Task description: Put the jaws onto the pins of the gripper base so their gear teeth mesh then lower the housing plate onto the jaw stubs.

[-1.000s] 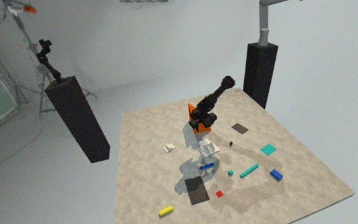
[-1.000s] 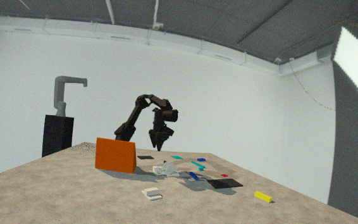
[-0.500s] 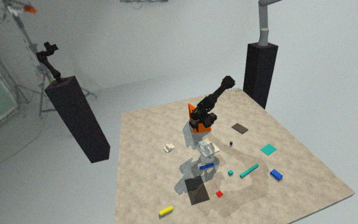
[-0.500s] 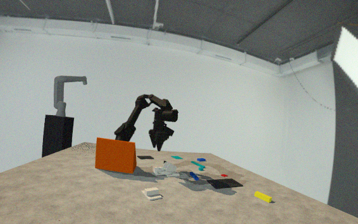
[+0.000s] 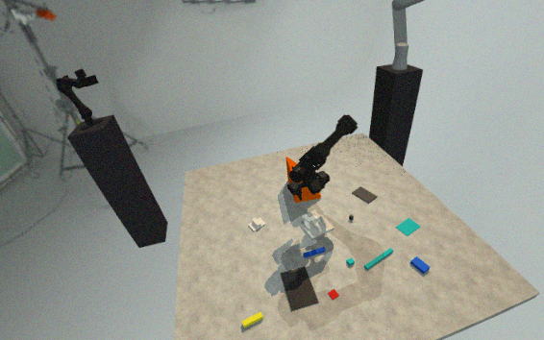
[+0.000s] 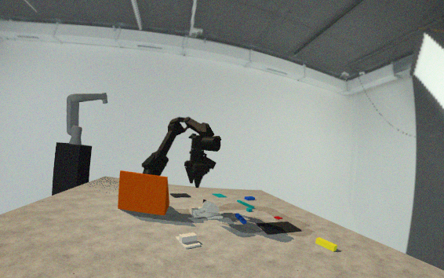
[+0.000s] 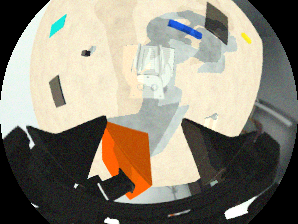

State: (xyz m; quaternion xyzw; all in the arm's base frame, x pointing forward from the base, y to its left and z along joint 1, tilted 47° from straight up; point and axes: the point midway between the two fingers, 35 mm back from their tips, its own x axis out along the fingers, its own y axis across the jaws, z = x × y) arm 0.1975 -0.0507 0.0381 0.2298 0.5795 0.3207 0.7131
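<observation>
The base (image 5: 327, 230) (image 7: 132, 57) lies on the table (image 5: 216, 202) (image 6: 98, 251) (image 7: 45, 62), with pale parts (image 5: 313, 223) (image 6: 208, 210) (image 7: 155, 62) gathered over it. Which of them are jaws and which is the housing plate, and whether any teeth mesh, I cannot tell; nor can I make out what is inside the housing. Two round marks show on the part nearest the gripper (image 5: 297, 193) (image 6: 194, 184) (image 7: 144, 120) in the wrist view.

The gripper is released, fingers spread with nothing between them, and hangs above the table, apart from the base. An orange block (image 5: 308, 195) (image 6: 143, 192) (image 7: 132, 150) stands near the base, on the arm's side in the top view. A small white piece (image 5: 257, 224) (image 6: 188, 238) (image 7: 212, 119) sits apart from the base.

A blue bar (image 5: 314, 252) (image 6: 241, 218) (image 7: 185, 29) lies between the base and a dark mat (image 5: 299, 289) (image 6: 279, 227) (image 7: 216, 24). A red tile (image 5: 333, 294) (image 6: 278, 217) is just beside the mat; a yellow bar (image 5: 253, 320) (image 6: 325, 244) (image 7: 246, 38) is farther out, at its other side
</observation>
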